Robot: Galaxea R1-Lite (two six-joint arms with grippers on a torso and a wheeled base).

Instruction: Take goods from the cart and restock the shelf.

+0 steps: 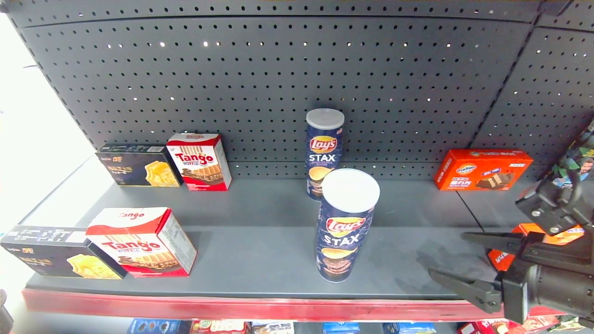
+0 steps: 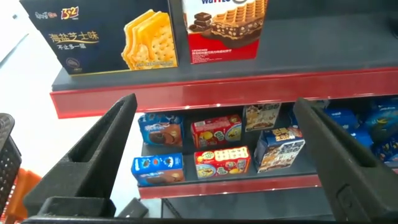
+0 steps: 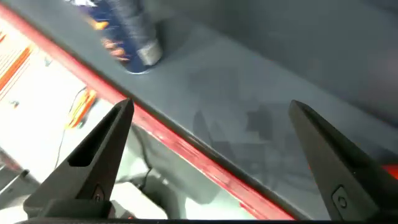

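The front blue chip can stands upright on the grey shelf, off to the left of the right gripper and clear of it, near the red front lip. That gripper is released, fingers spread wide and nothing between them, tips pointing toward the can. In the right wrist view the can's top is cut off and only its lower part shows. A second blue can stands behind the first, its foot hidden by the front can's lid. Behind the right gripper's body an orange box is mostly covered; another orange box lies farther back against the pegboard. The left gripper is released too and empty. Beyond its fingers sit a black cracker box and a wafer box, both cropped, with small boxes on the shelf beneath.
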